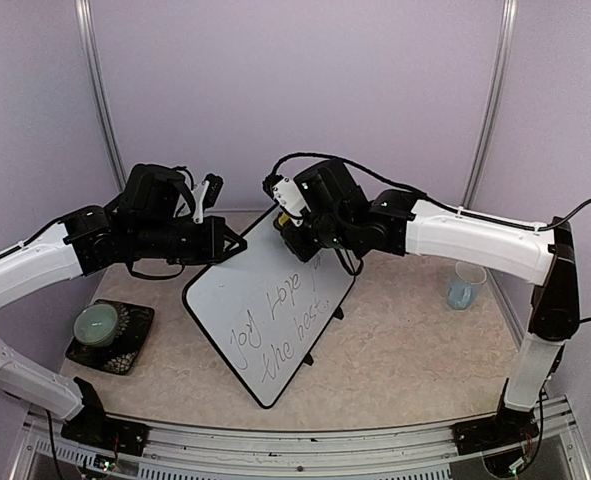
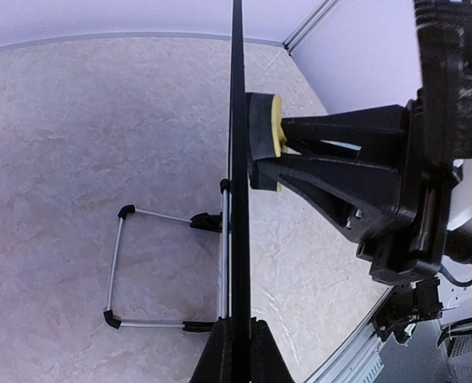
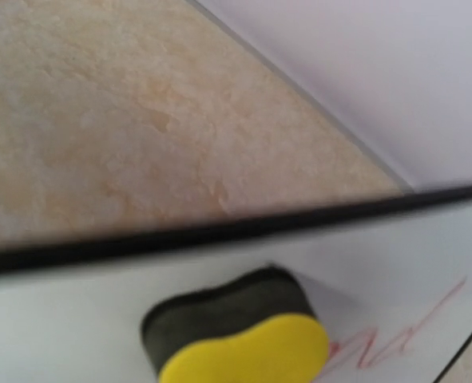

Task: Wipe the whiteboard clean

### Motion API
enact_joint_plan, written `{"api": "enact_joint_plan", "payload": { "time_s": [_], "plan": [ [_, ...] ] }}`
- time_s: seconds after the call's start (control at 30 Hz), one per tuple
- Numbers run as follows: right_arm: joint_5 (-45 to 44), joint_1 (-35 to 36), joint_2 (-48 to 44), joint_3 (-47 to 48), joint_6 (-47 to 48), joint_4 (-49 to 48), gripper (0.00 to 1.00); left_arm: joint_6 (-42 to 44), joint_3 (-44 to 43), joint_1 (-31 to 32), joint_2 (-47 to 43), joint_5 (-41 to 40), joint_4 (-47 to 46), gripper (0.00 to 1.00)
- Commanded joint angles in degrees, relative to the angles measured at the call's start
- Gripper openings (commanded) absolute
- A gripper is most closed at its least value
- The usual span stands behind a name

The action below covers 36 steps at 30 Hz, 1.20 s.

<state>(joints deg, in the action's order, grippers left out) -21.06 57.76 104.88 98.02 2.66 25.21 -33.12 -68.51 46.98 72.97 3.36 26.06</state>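
Note:
The whiteboard (image 1: 225, 295) stands tilted in the middle of the table, with dark handwriting across its lower half. My left gripper (image 1: 233, 245) is shut on its upper left frame. In the left wrist view the board is edge-on, a black line (image 2: 238, 96), with the left gripper (image 2: 239, 347) clamped on either side of it. My right gripper (image 1: 293, 232) is shut on a yellow and black sponge eraser (image 2: 261, 144), which presses flat against the board's face near the top edge. In the right wrist view the eraser (image 3: 236, 335) rests on the white surface (image 3: 68, 319) beside red strokes (image 3: 395, 335).
A green cup (image 1: 97, 322) sits on a black mat (image 1: 125, 350) at the left. A clear plastic cup (image 1: 463, 288) stands at the right by the wall. Behind the board its wire stand (image 2: 168, 271) rests on the tabletop. Purple walls close the back and sides.

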Motion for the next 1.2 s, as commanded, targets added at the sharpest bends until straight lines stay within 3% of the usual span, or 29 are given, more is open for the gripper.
{"api": "enact_joint_plan", "payload": {
  "time_s": [0.0,0.33,0.87,1.17],
  "plan": [
    [2.39,-0.43,-0.05,-6.6,-1.59,-0.4,0.0,0.33,-0.04,1.18,-1.19,2.11,-2.33,0.0],
    [3.63,-0.58,-2.0,-13.58,-3.03,-1.83,0.0,0.23,-0.01,1.36,-1.06,2.28,-2.86,0.0],
    [5.21,-2.92,2.84,3.62,0.75,1.11,0.0,0.01,-0.15,2.06,-1.12,1.93,-2.6,0.0],
    [6.12,-3.6,1.44,-3.73,-0.35,-0.2,0.0,0.39,-0.73,2.06,-0.64,1.94,-2.51,0.0]
  ]
}}
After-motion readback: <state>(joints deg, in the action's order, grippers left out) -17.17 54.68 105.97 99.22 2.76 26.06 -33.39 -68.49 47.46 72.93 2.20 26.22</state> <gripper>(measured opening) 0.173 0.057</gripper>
